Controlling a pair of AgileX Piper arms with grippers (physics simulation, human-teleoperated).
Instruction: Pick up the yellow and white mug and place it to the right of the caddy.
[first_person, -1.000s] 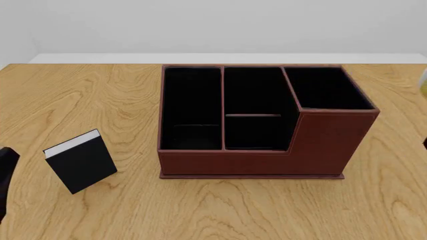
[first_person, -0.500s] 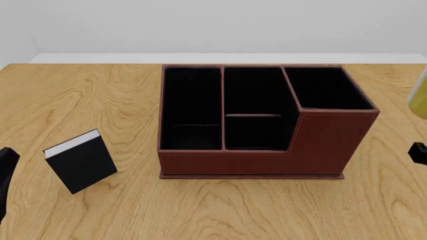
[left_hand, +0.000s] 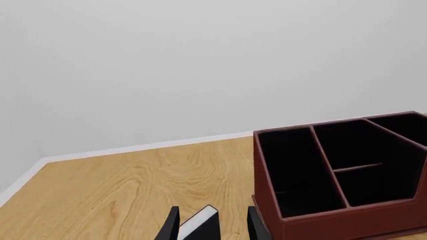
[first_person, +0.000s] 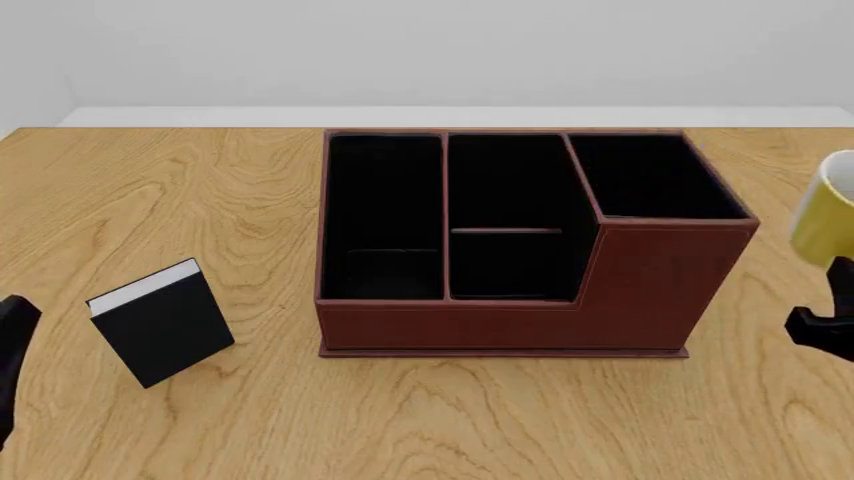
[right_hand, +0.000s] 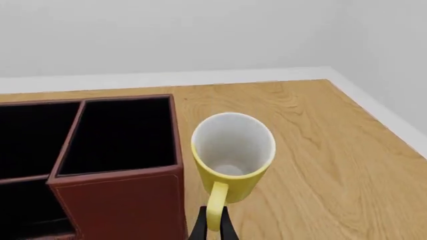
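Observation:
The yellow and white mug (right_hand: 232, 152) is upright, its white inside showing, just right of the caddy (right_hand: 120, 185). My right gripper (right_hand: 213, 227) is shut on the mug's yellow loop handle (right_hand: 216, 205). In the front view the mug (first_person: 827, 212) is cut by the right edge, with the right gripper (first_person: 827, 325) below it. The reddish-brown caddy (first_person: 534, 300) stands mid-table with black compartments. My left gripper (left_hand: 213, 227) is open, well left of the caddy (left_hand: 340, 200), and holds nothing.
A small black book (first_person: 163, 322) with white page edges stands left of the caddy, and it also shows as the book (left_hand: 197, 225) between the left fingers' line of sight. The table's right edge (right_hand: 373, 107) runs well beyond the mug.
The mug and my right gripper have come in from the right edge toward the caddy's right side. The left arm, book and caddy have not moved.

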